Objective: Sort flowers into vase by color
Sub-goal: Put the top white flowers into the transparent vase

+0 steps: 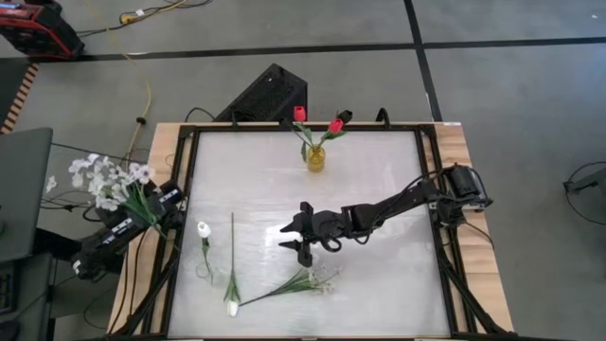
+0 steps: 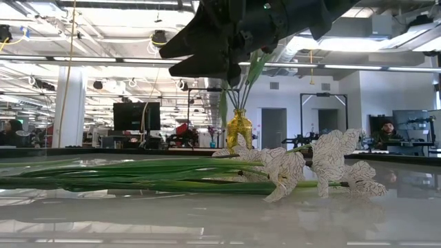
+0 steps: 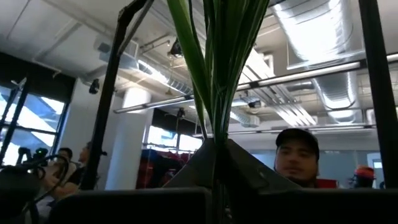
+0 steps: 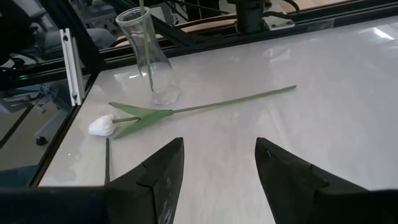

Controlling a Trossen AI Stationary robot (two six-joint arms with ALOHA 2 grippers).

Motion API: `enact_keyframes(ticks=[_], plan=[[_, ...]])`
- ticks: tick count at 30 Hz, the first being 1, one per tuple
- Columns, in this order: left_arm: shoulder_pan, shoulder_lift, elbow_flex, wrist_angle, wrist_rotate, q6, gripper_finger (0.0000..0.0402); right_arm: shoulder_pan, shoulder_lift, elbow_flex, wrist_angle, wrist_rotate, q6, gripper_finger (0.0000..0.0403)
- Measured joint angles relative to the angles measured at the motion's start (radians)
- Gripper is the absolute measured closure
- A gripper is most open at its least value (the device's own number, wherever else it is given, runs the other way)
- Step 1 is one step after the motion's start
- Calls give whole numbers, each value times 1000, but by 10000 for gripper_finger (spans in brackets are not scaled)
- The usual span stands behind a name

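A yellow vase at the far middle of the table holds two red tulips. Near the left edge, a clear glass vase holds one white tulip. Another white tulip lies flat on the table beside it. A spray of tiny white blossoms lies near the front. My right gripper hovers open above mid-table, pointing toward the lying tulip and the clear vase. My left gripper, beyond the table's left edge, is shut on a second spray of white blossoms. My left gripper pinches the spray's bundled green stems between its two fingers, low on the stems. The fingers point slanting upward. The spray runs on beyond them, its blossoms lifted clear and out past the table's left edge.
A black frame rail runs around the white tabletop. A black box stands behind the far edge. The table's right half is bare. People sit in the room beyond the table.
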Motion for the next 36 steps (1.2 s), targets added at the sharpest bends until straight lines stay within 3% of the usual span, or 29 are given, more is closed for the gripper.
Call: enact_keyframes(ticks=[8,15,19,23,30,36], plan=[[0,0,-1,-60,19,53,400,2,0,0,-1,-2,-2,179],[0,0,-1,-240,15,261,400,-2,0,0,0,-1,-2,179],[-30,0,-1,-359,-43,376,400,-1,0,0,0,-1,-2,179],[-139,1,-1,-451,-83,500,401,-3,0,0,0,-1,-2,179],[-454,2,-1,-689,-212,807,401,-14,0,0,4,-1,-2,179],[-656,2,-1,-661,-200,850,401,-16,0,0,0,-1,-7,179]])
